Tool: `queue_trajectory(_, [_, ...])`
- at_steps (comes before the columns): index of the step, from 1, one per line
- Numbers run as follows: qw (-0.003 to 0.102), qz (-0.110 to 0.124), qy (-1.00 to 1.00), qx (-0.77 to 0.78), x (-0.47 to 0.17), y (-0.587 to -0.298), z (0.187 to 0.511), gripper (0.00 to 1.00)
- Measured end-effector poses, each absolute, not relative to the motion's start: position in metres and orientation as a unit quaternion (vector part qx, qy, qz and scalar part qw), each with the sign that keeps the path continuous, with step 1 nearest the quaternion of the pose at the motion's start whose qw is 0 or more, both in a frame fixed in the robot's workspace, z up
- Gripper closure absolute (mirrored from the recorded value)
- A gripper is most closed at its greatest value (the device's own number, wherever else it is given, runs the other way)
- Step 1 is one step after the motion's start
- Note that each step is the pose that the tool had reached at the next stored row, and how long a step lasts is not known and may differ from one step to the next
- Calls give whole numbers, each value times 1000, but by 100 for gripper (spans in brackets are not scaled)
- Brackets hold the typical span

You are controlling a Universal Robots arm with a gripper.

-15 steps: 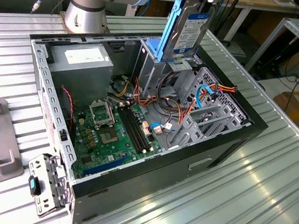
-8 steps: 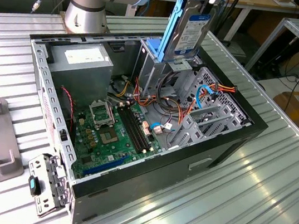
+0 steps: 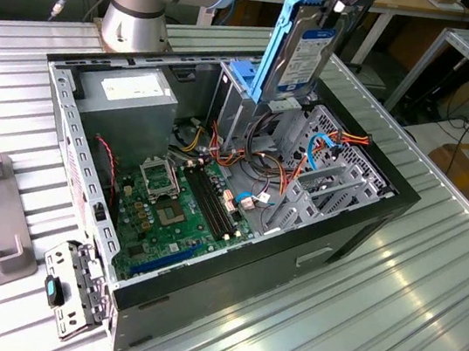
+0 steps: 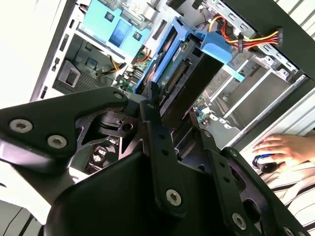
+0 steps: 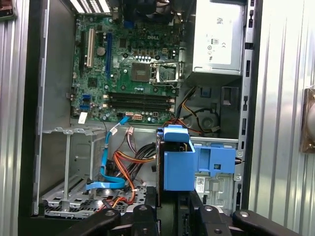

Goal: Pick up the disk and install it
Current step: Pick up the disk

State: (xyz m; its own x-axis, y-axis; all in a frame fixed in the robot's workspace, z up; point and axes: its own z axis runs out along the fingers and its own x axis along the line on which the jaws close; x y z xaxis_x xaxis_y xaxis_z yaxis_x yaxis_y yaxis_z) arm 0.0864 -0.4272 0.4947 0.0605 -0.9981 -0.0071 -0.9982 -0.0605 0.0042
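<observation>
The gripper (image 3: 333,3) has its jaws squeezed on the top end of the disk (image 3: 301,51). It holds the disk upright just above the drive cage (image 3: 232,104), at 1 o'clock from the motherboard (image 3: 172,210). The disk looks stiff, a bit heavy and breakable. Its blue rails seem safest to hold.

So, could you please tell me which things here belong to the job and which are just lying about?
In the job: the disk, clamped upright in the gripper; the open computer case under it.
Just lying about: grey fixture at the exterior view's left; a person's hand.
</observation>
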Motion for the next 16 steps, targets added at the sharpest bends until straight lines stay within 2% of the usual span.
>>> queue_trajectory(7, [1, 4, 685, -728, 86, -440, 495, 65])
queue_trajectory(16, [1, 4, 685, -728, 86, -442, 495, 65])
